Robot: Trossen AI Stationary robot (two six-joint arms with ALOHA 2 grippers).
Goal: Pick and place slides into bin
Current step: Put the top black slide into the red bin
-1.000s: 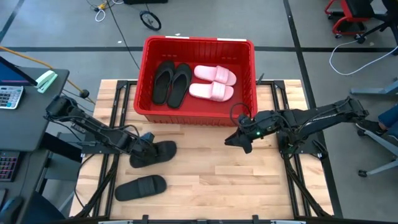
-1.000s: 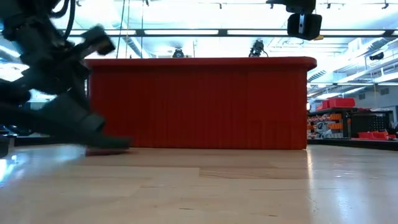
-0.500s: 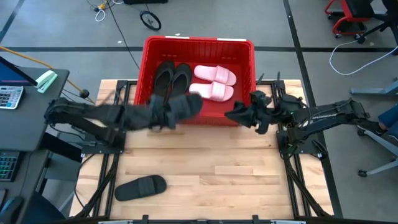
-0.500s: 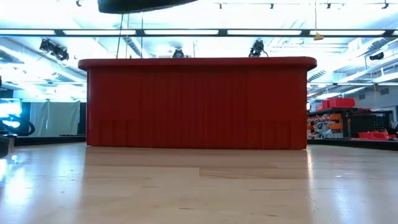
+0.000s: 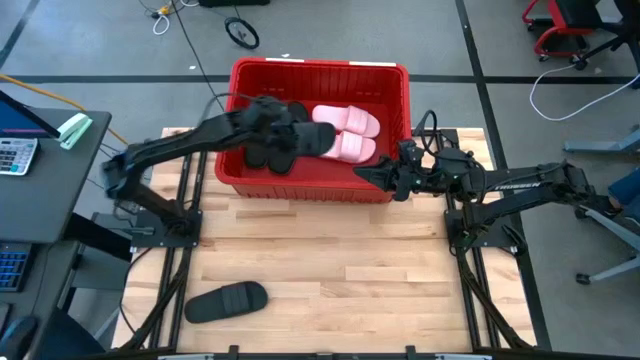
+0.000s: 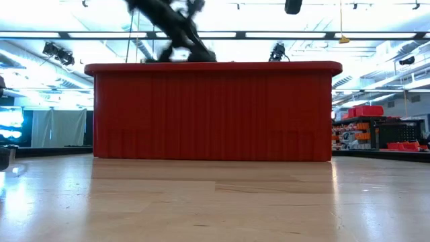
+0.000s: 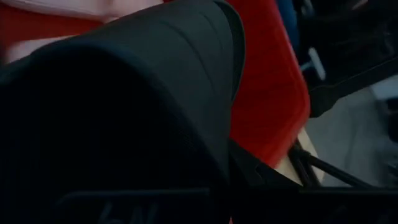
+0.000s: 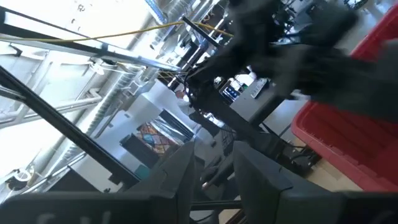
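Left gripper (image 5: 283,135) pinches one black slide (image 5: 300,139) over the bin (image 5: 300,186); another (image 5: 226,301) on table.

Red ribbed bin (image 5: 318,184), pale pink slides (image 5: 345,134), black slide (image 5: 226,301) on light wood table (image 5: 330,260).

Pale wood-plank surface (image 5: 330,270) on a black frame, grey floor (image 5: 120,40) with taped lines and loose cables, dark desk (image 5: 25,160) with calculator (image 5: 15,155) at one side, red chair base (image 5: 565,30), long ceiling strip lights (image 6: 282,35), red shelving (image 6: 376,131).
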